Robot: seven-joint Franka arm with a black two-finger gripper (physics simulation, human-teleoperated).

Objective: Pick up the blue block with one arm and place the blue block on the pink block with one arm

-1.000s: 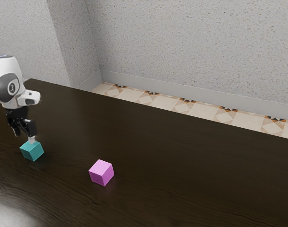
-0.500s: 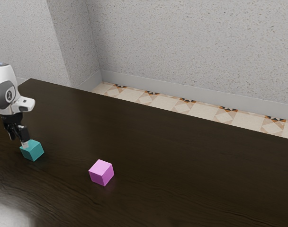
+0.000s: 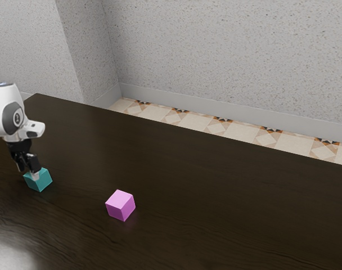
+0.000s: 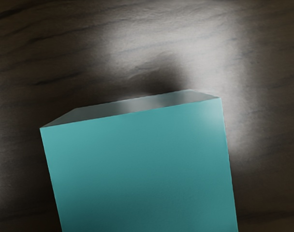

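The blue block [image 3: 38,180] is a teal cube lying on the dark wooden table [image 3: 216,191] at the exterior view's left. My gripper [image 3: 29,167] stands off toward its left side in the exterior view, open, with its fingertips down at the cube's top but not yet on either side. In the wrist view the blue block [image 4: 142,169] lies close under my hand, resting on the table. The pink block [image 3: 120,205] sits on the table apart from the cube, toward the exterior view's right and a little nearer the front.
A grey speckled wall [image 3: 227,50] and a strip of patterned floor tiles [image 3: 238,132] lie beyond the table's far edge. Bare dark tabletop stretches between the two blocks and on to the exterior view's right.
My hand has come down over the blue block, from just above it to fingertips level with its top. Neither block has moved.
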